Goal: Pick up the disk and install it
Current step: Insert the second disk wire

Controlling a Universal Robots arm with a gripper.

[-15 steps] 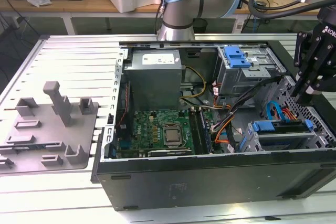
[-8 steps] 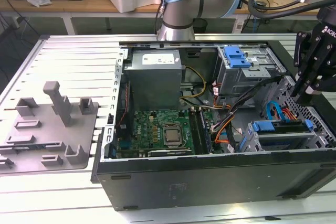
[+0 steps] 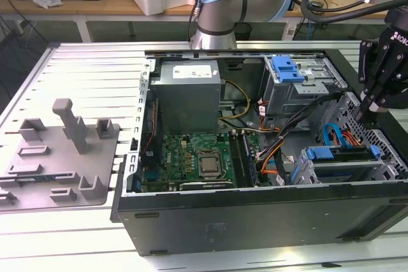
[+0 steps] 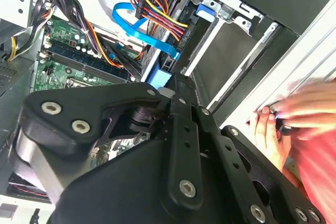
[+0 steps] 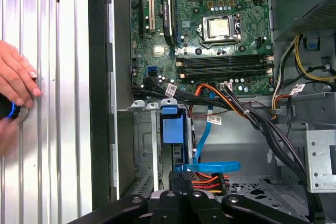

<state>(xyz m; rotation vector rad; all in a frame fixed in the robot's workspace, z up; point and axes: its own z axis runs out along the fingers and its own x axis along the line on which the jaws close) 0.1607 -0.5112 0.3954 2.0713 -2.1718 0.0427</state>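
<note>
The disk [image 3: 338, 153], silver in its bright blue carrier, lies in the drive cage at the front corner of the open computer case, on the exterior view's right. In the first wrist view the carrier's blue end [image 5: 173, 128] sits between the cage rails. My black gripper [image 3: 362, 118] hangs just above that cage, a little toward the case's outer wall. In both wrist views its fingers [image 5: 182, 178] lie together with nothing between them, close to the coloured power wires and the blue data cable [image 5: 207, 167]. The gripper [image 4: 176, 97] points down into the cage.
A person's hand [image 5: 16, 85] rests on a blue-lit button on the ribbed table beside the case, and it is also in the second wrist view [image 4: 296, 111]. A second blue bracket [image 3: 287, 68] sits on the upper bay. The motherboard [image 3: 197, 157], a power-supply box [image 3: 188, 97] and cable bundles fill the case. A grey fixture plate [image 3: 57, 157] lies at the exterior view's left.
</note>
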